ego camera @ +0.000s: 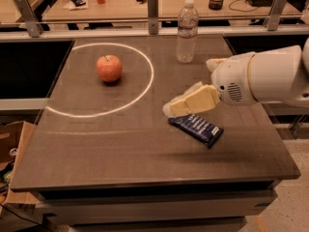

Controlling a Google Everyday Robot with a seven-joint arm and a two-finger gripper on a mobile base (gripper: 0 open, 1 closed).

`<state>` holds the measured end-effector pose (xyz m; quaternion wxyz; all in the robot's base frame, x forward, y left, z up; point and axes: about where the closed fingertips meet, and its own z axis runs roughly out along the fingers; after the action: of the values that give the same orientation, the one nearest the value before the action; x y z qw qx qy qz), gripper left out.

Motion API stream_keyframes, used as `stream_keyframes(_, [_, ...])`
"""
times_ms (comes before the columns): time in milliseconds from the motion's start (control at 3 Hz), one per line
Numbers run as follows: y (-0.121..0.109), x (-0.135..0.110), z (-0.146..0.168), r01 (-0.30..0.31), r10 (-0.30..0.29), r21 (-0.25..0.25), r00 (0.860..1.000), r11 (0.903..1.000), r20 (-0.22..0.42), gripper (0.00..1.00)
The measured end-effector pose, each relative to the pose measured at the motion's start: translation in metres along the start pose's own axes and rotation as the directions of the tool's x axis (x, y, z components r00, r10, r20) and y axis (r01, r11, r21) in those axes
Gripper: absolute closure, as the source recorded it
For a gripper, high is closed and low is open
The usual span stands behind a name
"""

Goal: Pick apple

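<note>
Gripper (170,108) beside dark packet (197,128), well apart from apple (109,67), fully open, arm (270,76) cut off right.

White arm (270,76) in from the right, cream tool (170,108) outstretched leftward, tipped slightly downward.

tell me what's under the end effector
A dark blue snack packet lies on the table just below the end effector, right of centre; the packet's far edge is partly covered by it. Whether they touch cannot be told. The apple sits apart, far left.
</note>
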<state>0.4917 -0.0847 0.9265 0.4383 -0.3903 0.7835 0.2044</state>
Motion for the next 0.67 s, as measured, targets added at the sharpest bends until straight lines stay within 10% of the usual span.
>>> stream_keyframes(667, [0.002,-0.006,0.056,-0.080,0.078,0.049,0.996,0.9956,0.049,0.00])
